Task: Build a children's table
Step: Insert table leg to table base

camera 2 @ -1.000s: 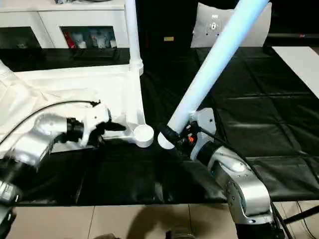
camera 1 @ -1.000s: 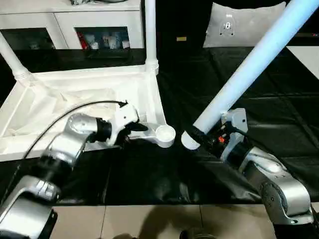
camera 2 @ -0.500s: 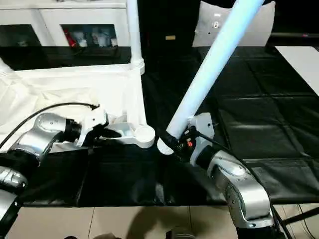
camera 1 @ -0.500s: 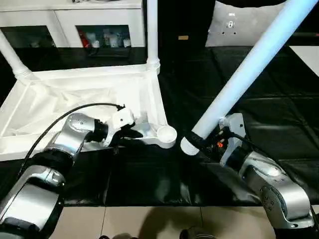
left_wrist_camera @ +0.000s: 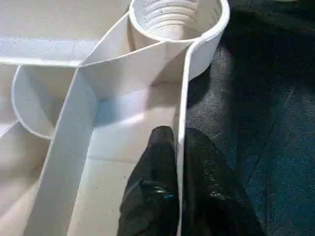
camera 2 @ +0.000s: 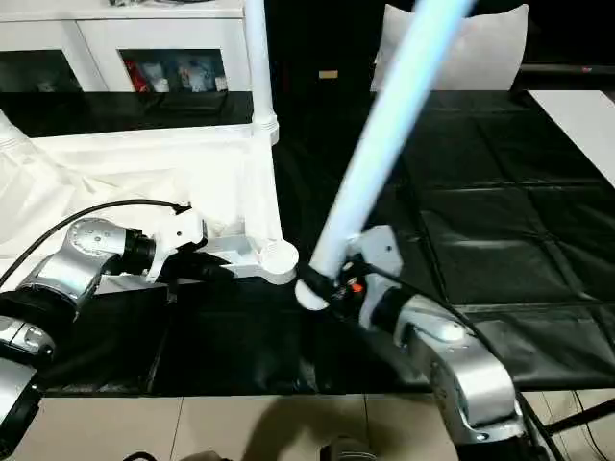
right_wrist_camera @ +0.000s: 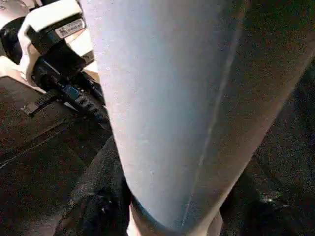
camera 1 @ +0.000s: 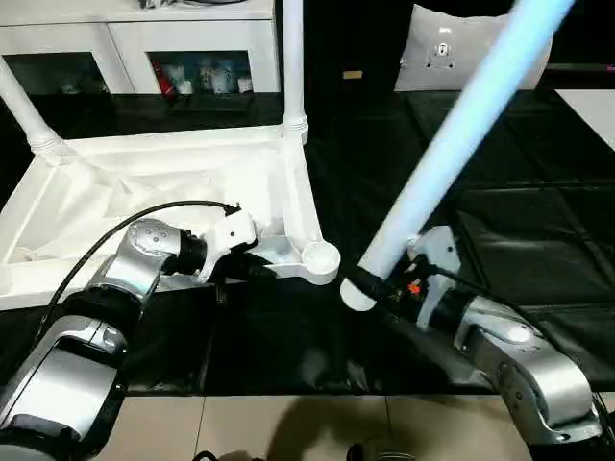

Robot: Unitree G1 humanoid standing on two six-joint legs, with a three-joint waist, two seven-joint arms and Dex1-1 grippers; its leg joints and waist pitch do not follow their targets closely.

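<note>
Steadying the tabletop while lining up a third leg for the open corner socket.

Lying upside down at about 10 o'clock in the head view, tabletop [camera 1: 144, 192], with two fitted legs [camera 1: 292, 58] already upright at far corners. Pinching the thin side wall near the empty socket [left_wrist_camera: 174, 14], left gripper [left_wrist_camera: 178, 147], fingers pressed together on either side of the wall, likely to stop sliding. Clamped near its thick end, loose leg [camera 1: 452, 154] in right gripper [camera 1: 370, 286], tilted up toward 1 o'clock, end hanging just beside the socket at its 4 o'clock, ready for seating.
</note>
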